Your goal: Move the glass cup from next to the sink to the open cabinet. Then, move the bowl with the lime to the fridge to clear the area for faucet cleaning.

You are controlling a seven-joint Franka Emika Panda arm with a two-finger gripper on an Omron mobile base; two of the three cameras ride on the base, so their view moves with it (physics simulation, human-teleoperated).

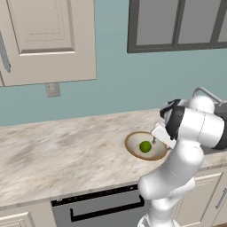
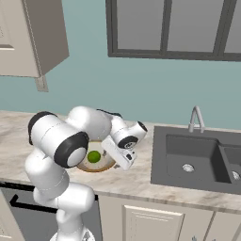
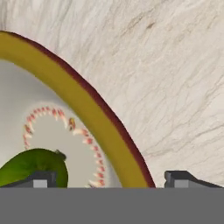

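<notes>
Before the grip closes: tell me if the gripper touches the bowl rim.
Cannot tell. In the hand view the open gripper straddles the bowl rim, but contact isn't plain.

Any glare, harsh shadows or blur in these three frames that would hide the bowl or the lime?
Left base view: flat, even light, no glare; the arm covers the right edge of the bowl, while the lime shows clearly. Right base view: equally even, with the arm hiding much of the bowl. Hand view: very close, slightly soft, the rim a wide arc; only soft shading by the lime.
</notes>
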